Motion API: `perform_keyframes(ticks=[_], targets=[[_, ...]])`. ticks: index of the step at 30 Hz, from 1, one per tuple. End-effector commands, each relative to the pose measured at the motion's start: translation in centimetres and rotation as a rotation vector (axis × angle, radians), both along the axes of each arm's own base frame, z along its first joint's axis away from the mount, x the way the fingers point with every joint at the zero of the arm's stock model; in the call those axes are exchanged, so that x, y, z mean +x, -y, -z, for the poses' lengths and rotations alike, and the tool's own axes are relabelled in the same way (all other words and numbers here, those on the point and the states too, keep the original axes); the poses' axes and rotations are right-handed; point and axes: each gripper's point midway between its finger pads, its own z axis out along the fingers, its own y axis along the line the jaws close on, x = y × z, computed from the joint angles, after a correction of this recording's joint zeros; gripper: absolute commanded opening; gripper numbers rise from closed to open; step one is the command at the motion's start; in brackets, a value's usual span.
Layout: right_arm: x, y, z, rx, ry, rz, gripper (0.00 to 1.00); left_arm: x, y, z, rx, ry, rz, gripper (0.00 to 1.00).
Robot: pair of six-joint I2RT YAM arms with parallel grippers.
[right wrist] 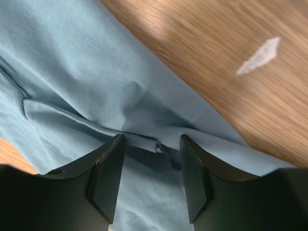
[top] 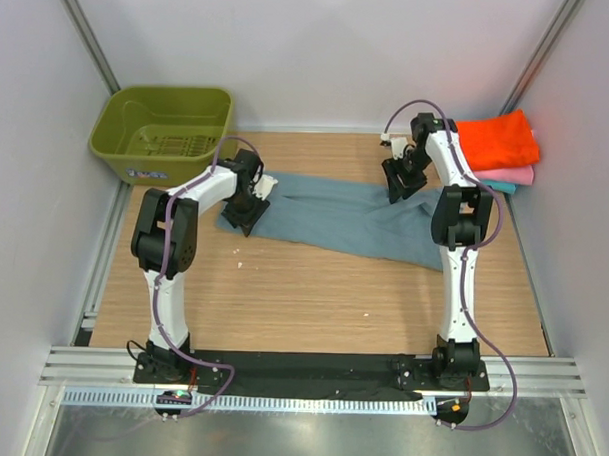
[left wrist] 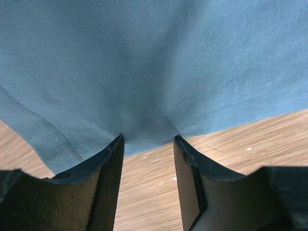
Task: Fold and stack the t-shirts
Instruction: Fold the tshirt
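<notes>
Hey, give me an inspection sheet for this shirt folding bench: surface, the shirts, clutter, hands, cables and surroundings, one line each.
Surface: wooden tabletop, a few small white specks.
Job's things: blue-grey t-shirt lying as a long strip across the middle; orange t-shirt folded on top of the pink t-shirt at the far right, with a teal edge beneath.
Clutter: olive-green basket at the far left corner.
Hands: left hand open at the strip's left edge; right hand open over a crease near its right end.
Cables: purple cables run along both arms, looping at the wrists.
Surroundings: white walls; metal rail at the near edge.
</notes>
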Motion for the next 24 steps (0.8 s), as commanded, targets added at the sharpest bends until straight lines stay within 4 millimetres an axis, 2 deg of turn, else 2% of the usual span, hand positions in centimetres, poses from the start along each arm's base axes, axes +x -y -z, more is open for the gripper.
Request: perform_keyframes(ticks=[1, 4, 8, 11, 14, 17, 24], targets=[[0.3, -0.8, -1.3, 0.013, 0.030, -0.020, 0.55, -0.7, 0.6, 0.7, -0.036, -0.022, -0.011, 0.47], [0.3, -0.7, -1.3, 0.010, 0.031, -0.019, 0.53, -0.9, 0.4, 0.8, -0.032, -0.025, -0.010, 0.47], [0.2, -0.8, -1.4, 0.003, 0.030, -0.023, 0.40, -0.9, 0.4, 0.9, -0.030, -0.026, -0.006, 0.47], [0.3, -0.7, -1.9, -0.002, 0.042, -0.022, 0.38, -0.9, 0.4, 1.0, -0.029, -0.024, -0.008, 0.46], [0.1, -0.5, -2.4, -0.014, 0.044, -0.019, 0.39, -0.8, 0.6, 1.0, -0.035, -0.023, -0.010, 0.47], [-0.3, -0.2, -2.5, -0.027, 0.036, -0.020, 0.45, -0.8, 0.5, 1.0, -0.036, -0.020, -0.013, 0.46], [-0.5, -0.5, -3.1, -0.003, 0.038, -0.025, 0.45, -1.0, 0.6, 1.3, -0.035, -0.033, -0.008, 0.46]])
